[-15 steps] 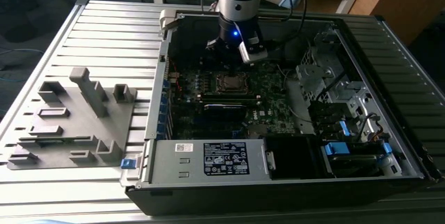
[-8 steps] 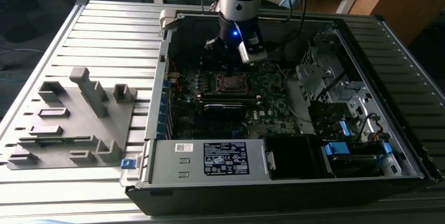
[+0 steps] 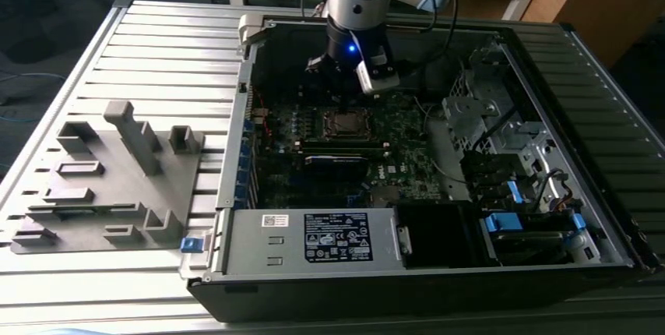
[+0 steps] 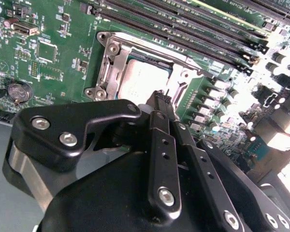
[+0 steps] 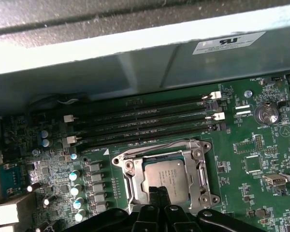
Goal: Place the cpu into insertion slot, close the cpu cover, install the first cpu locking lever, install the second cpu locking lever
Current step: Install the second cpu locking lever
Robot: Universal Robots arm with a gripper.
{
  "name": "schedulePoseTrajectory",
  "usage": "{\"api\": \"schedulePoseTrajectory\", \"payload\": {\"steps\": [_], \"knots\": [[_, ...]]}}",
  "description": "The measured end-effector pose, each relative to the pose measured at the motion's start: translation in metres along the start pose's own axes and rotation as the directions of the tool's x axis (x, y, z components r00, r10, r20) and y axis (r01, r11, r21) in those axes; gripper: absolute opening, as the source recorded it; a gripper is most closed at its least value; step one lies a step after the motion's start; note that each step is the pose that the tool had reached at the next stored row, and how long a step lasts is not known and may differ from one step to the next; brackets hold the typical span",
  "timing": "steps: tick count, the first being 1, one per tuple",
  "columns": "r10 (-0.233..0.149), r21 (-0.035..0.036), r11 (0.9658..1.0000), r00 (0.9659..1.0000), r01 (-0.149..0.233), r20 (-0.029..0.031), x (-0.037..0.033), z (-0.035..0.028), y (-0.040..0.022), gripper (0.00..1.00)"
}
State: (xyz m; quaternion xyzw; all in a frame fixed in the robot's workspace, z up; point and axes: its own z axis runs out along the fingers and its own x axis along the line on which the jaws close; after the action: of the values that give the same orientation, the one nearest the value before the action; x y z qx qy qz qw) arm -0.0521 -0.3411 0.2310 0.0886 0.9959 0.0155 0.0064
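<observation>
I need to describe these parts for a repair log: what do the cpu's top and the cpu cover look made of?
The cpu top looks like matte silver-grey metal, with a dull, even sheen. The cpu cover seems brighter bare metal, probably steel, judging by sharp glints along its thin edges.

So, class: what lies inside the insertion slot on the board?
The cpu lies flat inside the insertion slot, its silver-grey top showing. The gripper covers its near edge, and whatever sits beneath the chip is hidden.

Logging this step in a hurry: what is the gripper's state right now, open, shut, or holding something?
Gripper: shut, fingers together and holding nothing, tips at the edge of the cpu seated in the insertion slot.
</observation>
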Motion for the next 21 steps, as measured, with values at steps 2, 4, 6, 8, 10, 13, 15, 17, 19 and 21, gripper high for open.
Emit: {"api": "schedulePoseTrajectory", "payload": {"steps": [2,4,6,8,10,13,15,17,19,21], "knots": [[0.000,0.0000,1.0000,1.0000,0.000,0.0000,0.0000,-0.0003,0.0000,0.11],[0.000,0.0000,1.0000,1.0000,0.000,0.0000,0.0000,-0.0004,0.0000,0.11],[0.000,0.0001,1.0000,1.0000,0.000,0.0000,0.0000,-0.0004,0.0000,0.11],[0.000,-0.0003,1.0000,1.0000,0.000,-0.0001,0.0000,-0.0005,0.0000,0.11],[0.000,0.0001,1.0000,1.0000,0.000,-0.0003,0.0000,-0.0013,0.0000,0.11],[0.000,-0.0002,1.0000,1.0000,0.000,-0.0002,0.0000,-0.0040,0.0001,0.11],[0.000,-0.0003,1.0000,1.0000,0.000,-0.0001,-0.0001,-0.0061,0.0002,0.11],[0.000,-0.0004,1.0000,1.0000,0.000,-0.0001,-0.0001,-0.0073,0.0002,0.11],[0.000,-0.0008,1.0000,1.0000,0.000,0.0000,-0.0001,-0.0073,0.0003,0.11],[0.000,-0.0003,1.0000,1.0000,0.000,-0.0001,-0.0001,-0.0076,0.0002,0.11]]}}
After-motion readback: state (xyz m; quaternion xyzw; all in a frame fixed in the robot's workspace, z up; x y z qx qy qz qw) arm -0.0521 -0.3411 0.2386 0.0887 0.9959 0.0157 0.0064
